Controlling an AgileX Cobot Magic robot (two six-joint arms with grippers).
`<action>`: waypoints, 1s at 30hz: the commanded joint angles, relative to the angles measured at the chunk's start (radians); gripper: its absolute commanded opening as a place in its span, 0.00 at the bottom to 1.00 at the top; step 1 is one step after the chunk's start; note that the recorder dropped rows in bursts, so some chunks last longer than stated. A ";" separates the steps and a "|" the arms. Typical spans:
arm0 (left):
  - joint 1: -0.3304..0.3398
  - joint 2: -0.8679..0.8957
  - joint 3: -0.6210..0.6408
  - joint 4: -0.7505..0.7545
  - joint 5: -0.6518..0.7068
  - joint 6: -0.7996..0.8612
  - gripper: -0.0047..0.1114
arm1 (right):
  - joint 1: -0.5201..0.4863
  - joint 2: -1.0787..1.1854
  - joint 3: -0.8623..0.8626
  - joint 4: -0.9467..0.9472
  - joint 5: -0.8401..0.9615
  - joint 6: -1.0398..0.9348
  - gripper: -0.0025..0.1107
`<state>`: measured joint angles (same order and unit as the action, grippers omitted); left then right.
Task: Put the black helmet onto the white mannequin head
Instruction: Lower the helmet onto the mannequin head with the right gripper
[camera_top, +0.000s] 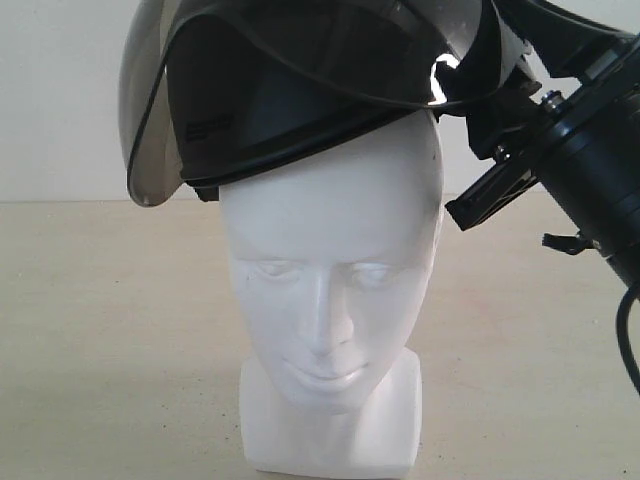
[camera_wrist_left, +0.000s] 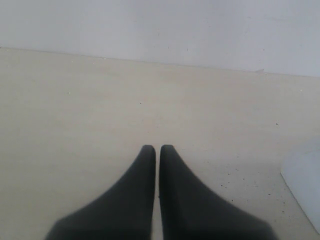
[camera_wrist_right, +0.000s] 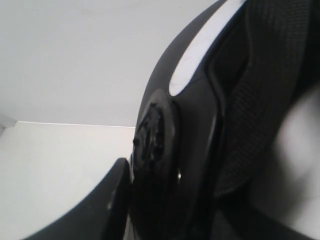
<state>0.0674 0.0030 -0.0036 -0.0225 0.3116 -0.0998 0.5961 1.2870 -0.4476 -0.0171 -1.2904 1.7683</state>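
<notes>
The white mannequin head (camera_top: 330, 270) stands upright on the table, face toward the exterior camera. The black helmet (camera_top: 270, 100) hangs tilted over its crown. Its open underside faces the head and its smoky visor (camera_top: 145, 110) is flipped up to the left. The helmet's rim meets the top of the head. My right gripper (camera_top: 500, 130) comes in from the upper right and is shut on the helmet's side. In the right wrist view one finger (camera_wrist_right: 116, 192) presses by the visor pivot (camera_wrist_right: 155, 140), and the other finger is hidden inside the shell. My left gripper (camera_wrist_left: 158, 148) is shut and holds nothing.
The beige tabletop (camera_top: 110, 330) spreads around the head, with a pale wall behind. In the left wrist view the edge of a blurred white object (camera_wrist_left: 305, 185) shows beside the gripper. The right arm's black body and cable (camera_top: 600, 170) fill the upper right.
</notes>
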 joint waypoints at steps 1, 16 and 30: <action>-0.006 -0.003 0.004 0.002 -0.001 0.003 0.08 | -0.008 0.002 0.017 -0.018 0.069 -0.058 0.02; -0.006 -0.003 0.004 0.002 -0.001 0.003 0.08 | -0.008 0.002 0.017 -0.034 0.069 -0.051 0.02; -0.006 -0.003 0.004 0.002 -0.001 0.003 0.08 | -0.008 -0.021 0.111 -0.027 0.069 -0.107 0.02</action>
<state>0.0674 0.0030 -0.0036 -0.0225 0.3116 -0.0998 0.5979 1.2864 -0.3859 -0.0883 -1.2726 1.7378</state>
